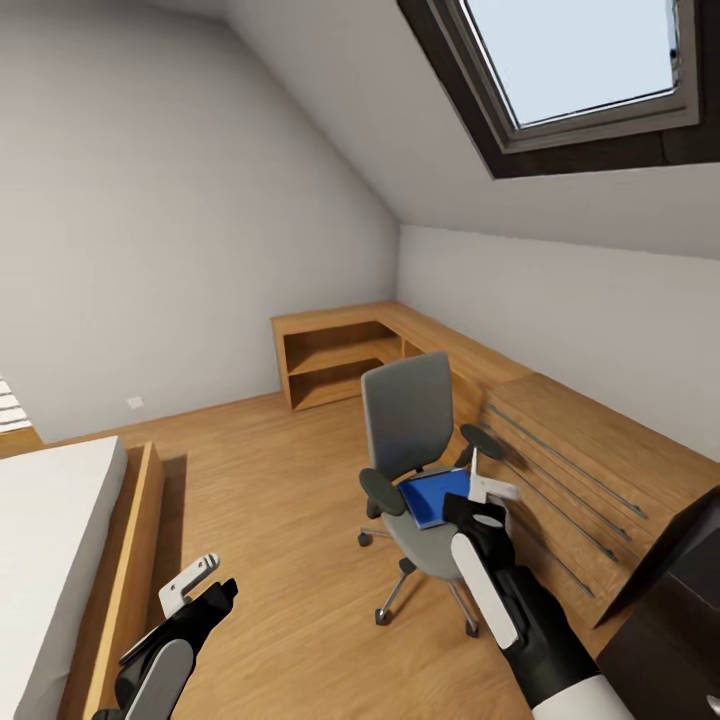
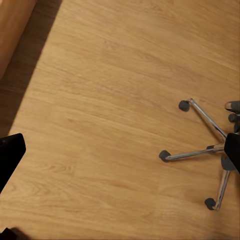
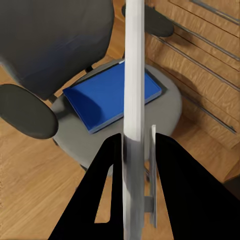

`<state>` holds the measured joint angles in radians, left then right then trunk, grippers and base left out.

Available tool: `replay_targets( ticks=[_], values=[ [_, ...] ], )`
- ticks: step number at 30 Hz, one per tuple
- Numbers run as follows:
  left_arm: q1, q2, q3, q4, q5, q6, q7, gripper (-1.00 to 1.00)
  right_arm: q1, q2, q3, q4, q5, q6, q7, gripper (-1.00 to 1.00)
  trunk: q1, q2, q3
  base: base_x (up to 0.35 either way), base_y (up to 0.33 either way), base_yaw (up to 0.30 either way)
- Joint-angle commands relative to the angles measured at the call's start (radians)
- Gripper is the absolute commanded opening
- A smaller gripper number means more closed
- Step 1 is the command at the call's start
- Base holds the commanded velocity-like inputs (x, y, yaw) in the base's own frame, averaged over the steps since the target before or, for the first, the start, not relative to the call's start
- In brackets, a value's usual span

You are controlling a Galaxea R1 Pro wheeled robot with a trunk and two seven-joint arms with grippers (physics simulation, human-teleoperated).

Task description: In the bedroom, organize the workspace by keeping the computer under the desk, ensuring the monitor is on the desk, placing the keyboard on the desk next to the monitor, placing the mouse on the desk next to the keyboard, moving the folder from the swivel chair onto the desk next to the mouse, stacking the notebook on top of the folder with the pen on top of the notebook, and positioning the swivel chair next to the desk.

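Note:
The grey swivel chair [image 1: 408,405] stands mid-room on the wooden floor, beside the light wooden chest. The bright-blue folder [image 1: 432,497] lies flat on its seat. Just above the seat's front right hangs my right gripper [image 1: 482,482], shut on a thin light-grey stick that looks like the pen [image 1: 473,462]. The right wrist view has that pen lengthwise between the fingers of the right gripper [image 3: 137,135], with the folder [image 3: 107,97] and chair seat [image 3: 170,107] beyond. My left gripper [image 1: 205,592] hangs low over bare floor, open with nothing in it. The chair's chrome base [image 2: 200,152] appears in the left wrist view.
A light wooden chest with long bar handles [image 1: 585,465] runs along the right wall. The black desk's corner [image 1: 670,640] is at the lower right. A low wooden shelf unit [image 1: 335,355] fills the far corner. A bed in a wooden frame [image 1: 125,560] lies at the left.

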<state>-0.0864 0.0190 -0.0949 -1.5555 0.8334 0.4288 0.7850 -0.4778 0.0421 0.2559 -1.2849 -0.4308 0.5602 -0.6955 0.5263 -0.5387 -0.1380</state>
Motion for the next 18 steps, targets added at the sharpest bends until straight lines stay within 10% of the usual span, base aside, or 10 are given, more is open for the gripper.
replay_targets(
  ticks=[1, 18],
  values=[
    [-0.001, 0.001, -0.002, -0.001, 0.006, 0.002, 0.008, 1.00, 0.011, -0.005, 0.002, -0.017, -0.008, -0.009, -0.009, -1.00, -0.003, 0.006, 0.001, 0.000, 0.000, 0.000],
    [-0.001, 0.000, -0.003, -0.001, 0.006, 0.001, 0.008, 1.00, 0.039, -0.028, -0.003, -0.053, -0.015, -0.198, -0.014, -1.00, -0.069, 0.125, 0.055, 0.000, 0.000, 0.000]
  ],
)
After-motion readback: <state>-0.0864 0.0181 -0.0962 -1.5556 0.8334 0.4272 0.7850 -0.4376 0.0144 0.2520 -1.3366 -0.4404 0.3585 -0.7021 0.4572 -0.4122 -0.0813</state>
